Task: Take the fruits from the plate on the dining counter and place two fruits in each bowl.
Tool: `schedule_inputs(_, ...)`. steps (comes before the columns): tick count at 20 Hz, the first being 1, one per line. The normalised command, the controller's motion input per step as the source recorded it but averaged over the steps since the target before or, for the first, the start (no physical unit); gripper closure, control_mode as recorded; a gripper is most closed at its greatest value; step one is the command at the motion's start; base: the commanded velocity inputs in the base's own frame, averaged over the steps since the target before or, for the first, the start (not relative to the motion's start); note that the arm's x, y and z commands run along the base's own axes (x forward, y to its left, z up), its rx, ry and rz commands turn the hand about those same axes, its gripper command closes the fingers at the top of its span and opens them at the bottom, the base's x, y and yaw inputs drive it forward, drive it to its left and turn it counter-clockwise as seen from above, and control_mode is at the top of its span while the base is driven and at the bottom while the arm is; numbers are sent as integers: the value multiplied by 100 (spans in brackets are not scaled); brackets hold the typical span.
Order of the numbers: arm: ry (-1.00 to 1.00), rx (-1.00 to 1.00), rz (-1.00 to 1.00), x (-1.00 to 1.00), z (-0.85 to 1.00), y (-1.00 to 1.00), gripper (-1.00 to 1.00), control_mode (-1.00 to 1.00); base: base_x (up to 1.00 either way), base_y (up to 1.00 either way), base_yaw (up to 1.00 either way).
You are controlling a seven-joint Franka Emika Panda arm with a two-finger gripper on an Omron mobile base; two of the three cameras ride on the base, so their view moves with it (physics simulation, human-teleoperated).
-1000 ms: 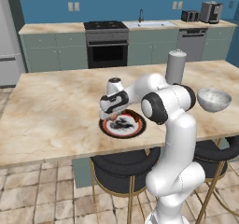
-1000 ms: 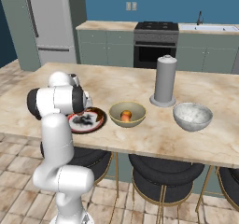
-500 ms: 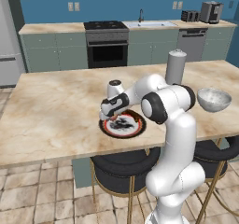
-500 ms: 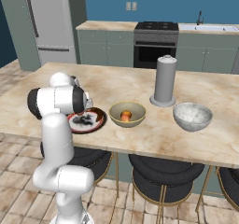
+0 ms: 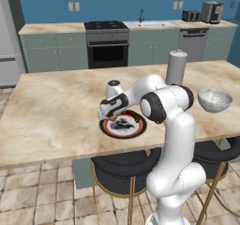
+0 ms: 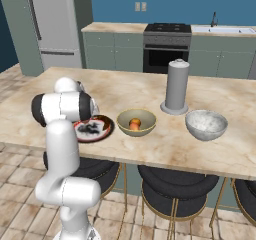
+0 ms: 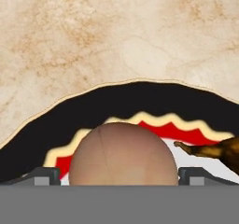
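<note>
Now the gripper (image 7: 119,177), jaws spread, straddles the peach-pink fruit (image 7: 122,154) on the plate (image 7: 140,99); dark brown fruit (image 7: 219,152) at three o'clock. Descend fully, centre, then close.

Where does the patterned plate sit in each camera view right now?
Left base view: the plate lies near the centre, below the wrist, on the dining counter.
Right base view: left of the olive-yellow bowl.
Hand view: its black rim arcs across the middle.
Shared landmark: the counter's marble top.
</note>
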Motion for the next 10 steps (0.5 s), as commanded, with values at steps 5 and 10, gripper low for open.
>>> schedule_inputs(5, 0, 0, 0, 5, 0, 4, -100, -100, 0, 0, 0)
schedule_inputs(10, 0, 0, 0, 0, 0, 0, -100, -100, 0, 0, 0)
